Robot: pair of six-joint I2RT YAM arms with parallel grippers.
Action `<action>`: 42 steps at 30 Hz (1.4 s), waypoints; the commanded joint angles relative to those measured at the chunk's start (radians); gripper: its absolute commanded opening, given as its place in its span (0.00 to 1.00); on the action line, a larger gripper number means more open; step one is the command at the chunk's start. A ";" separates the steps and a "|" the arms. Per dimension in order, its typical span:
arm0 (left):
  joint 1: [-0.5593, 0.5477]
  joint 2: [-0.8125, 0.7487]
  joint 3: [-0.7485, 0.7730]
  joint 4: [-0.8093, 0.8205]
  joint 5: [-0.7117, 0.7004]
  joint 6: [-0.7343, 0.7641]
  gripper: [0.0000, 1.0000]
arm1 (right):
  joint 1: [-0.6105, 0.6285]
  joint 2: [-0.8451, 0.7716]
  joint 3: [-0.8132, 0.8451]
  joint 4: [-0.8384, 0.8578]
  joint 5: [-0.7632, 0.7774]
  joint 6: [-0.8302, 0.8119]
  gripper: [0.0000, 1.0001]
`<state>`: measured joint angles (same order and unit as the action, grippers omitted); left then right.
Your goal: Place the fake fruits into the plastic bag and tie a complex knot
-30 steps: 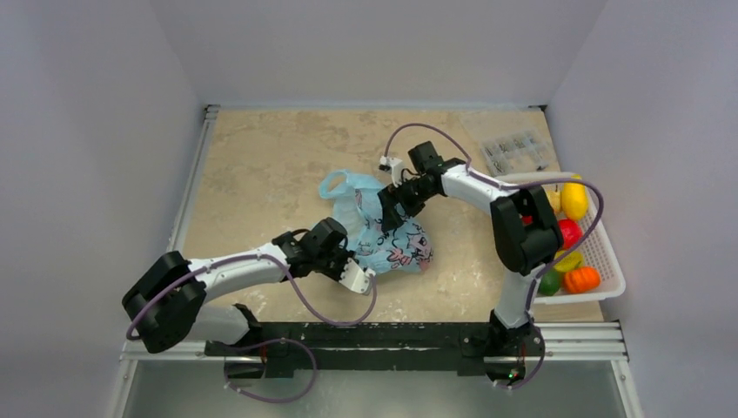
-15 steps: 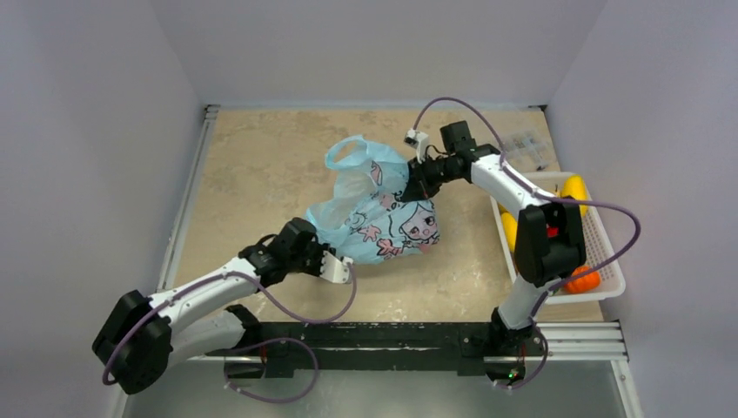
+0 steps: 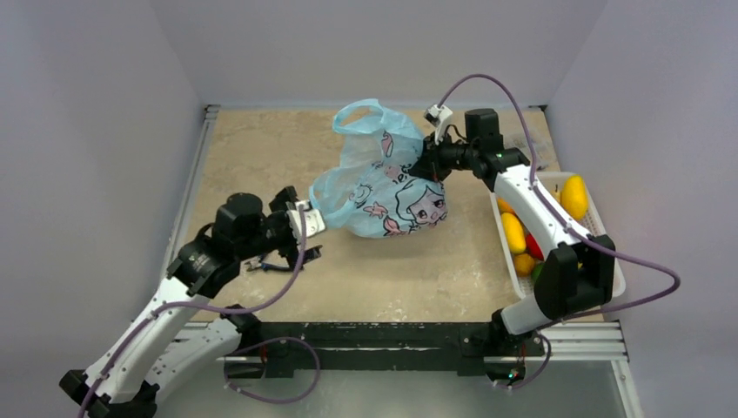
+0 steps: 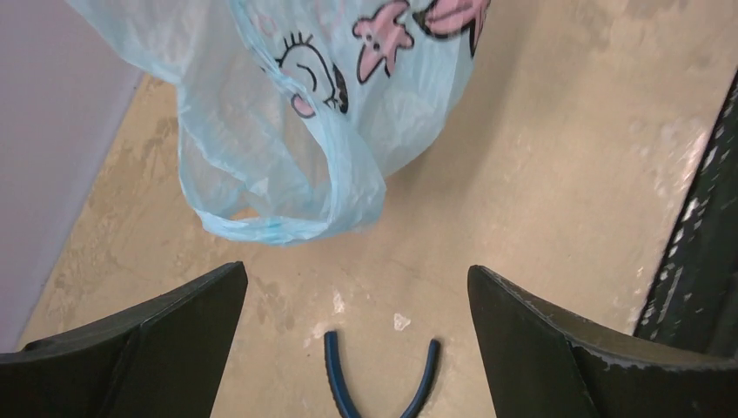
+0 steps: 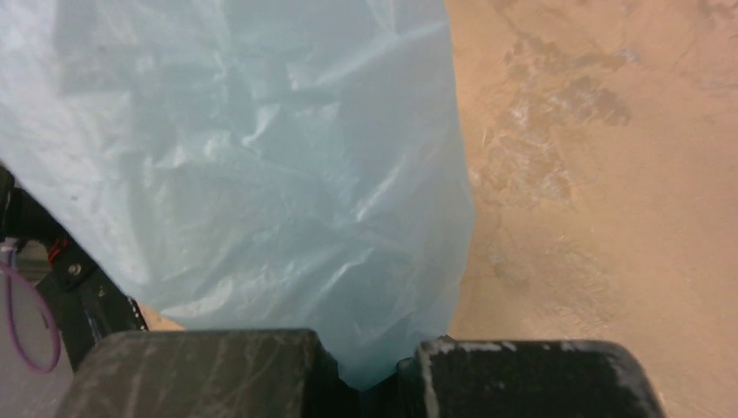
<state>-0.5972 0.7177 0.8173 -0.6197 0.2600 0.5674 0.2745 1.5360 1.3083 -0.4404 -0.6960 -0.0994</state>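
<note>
The bag [image 3: 383, 187] hung limp over mid-table. It looked thin, light and slippery, best taken by a handle loop [image 4: 278, 228]. The right gripper [image 3: 428, 165] pinched its side. The left gripper [image 3: 306, 219] gaped just beside it. Fruits [image 3: 573, 196] lay in the basket [image 3: 605, 237].

A thin, crinkled, light-blue plastic bag [image 5: 252, 174] fills the upper left and middle of the view. It narrows downward into a tuck at the bottom edge. There the right gripper [image 5: 374, 379] shows as two black blocks, its jaws closed together with the bag's film pinched between them. To the right lies a beige, mottled tabletop [image 5: 609, 174] with darker blotches. At the lower left, behind the bag, are dark machine parts [image 5: 87, 296] and a loop of purple cable [image 5: 22, 322].
</note>
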 commanded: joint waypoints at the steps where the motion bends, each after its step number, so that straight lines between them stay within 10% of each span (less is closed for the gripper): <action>1: 0.058 0.067 0.232 -0.183 0.160 -0.324 1.00 | -0.002 -0.092 -0.047 0.130 0.058 0.039 0.00; 8: 0.288 0.257 0.462 -0.068 0.429 -0.639 0.90 | 0.014 -0.077 -0.002 -0.076 -0.128 -0.185 0.00; 15: 0.312 0.449 0.478 -0.026 0.563 -0.580 0.94 | 0.036 -0.097 0.011 -0.152 -0.232 -0.286 0.00; 30: 0.336 0.414 0.130 0.592 0.616 -1.142 0.92 | 0.050 -0.113 0.000 -0.089 -0.455 -0.118 0.02; 33: 0.335 0.447 0.134 0.621 0.623 -1.165 0.73 | 0.063 -0.113 -0.013 -0.079 -0.477 -0.113 0.04; 38: 0.328 0.502 0.134 0.748 0.674 -1.287 0.02 | 0.069 -0.074 -0.011 -0.074 -0.477 -0.116 0.10; 42: 0.334 0.476 0.126 0.705 0.666 -1.345 0.00 | 0.041 0.001 0.043 -0.069 -0.289 -0.039 0.66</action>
<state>-0.2680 1.2228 0.9440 0.0296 0.8970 -0.6800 0.3412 1.4811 1.2812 -0.5320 -1.1183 -0.2028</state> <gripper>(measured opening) 0.006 0.513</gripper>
